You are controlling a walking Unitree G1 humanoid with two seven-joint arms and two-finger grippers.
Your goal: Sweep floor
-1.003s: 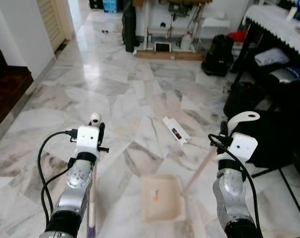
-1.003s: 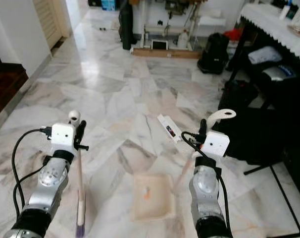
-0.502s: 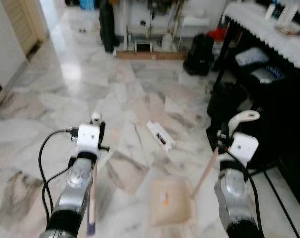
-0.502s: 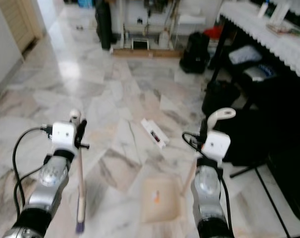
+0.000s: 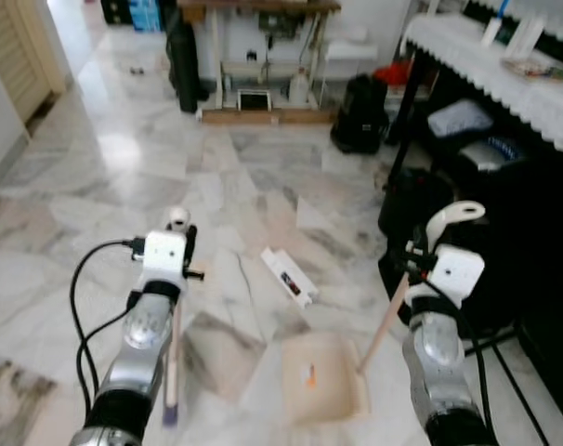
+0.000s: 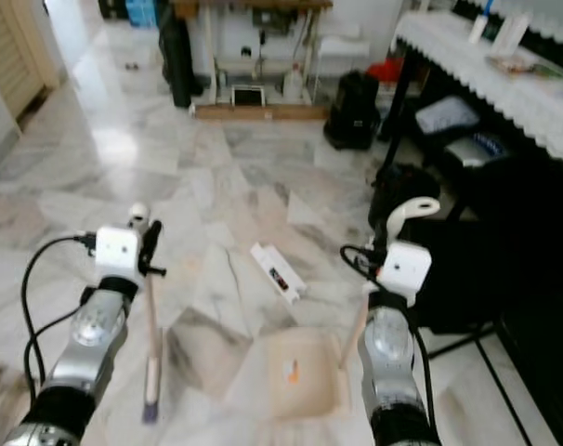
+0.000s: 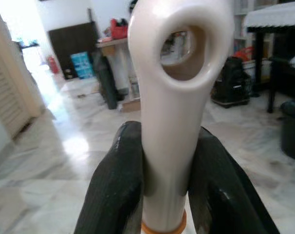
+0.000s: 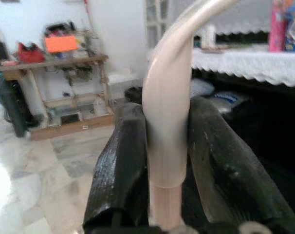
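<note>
My left gripper (image 5: 181, 238) is shut on the cream broom handle (image 7: 174, 97), just below the hole in its top. The broom stick runs down to purple bristles (image 5: 170, 414) on the marble floor. My right gripper (image 5: 419, 258) is shut on the curved cream handle (image 8: 168, 117) of the dustpan. The cream dustpan (image 5: 342, 401) rests on the floor between my arms with a small orange scrap (image 5: 309, 375) in it. A white oblong box (image 5: 287, 276) lies on the floor just beyond the pan.
A black table with a white lace cloth (image 5: 504, 65) runs along the right, with dark bags (image 5: 421, 200) under it. A black backpack (image 5: 360, 113) and a cluttered shelf (image 5: 263, 56) stand at the back. Open marble floor stretches left and ahead.
The whole view has shifted as the camera moved, bringing the table closer on the right. Both grippers keep their hold, and the dustpan has travelled along with my right arm.
</note>
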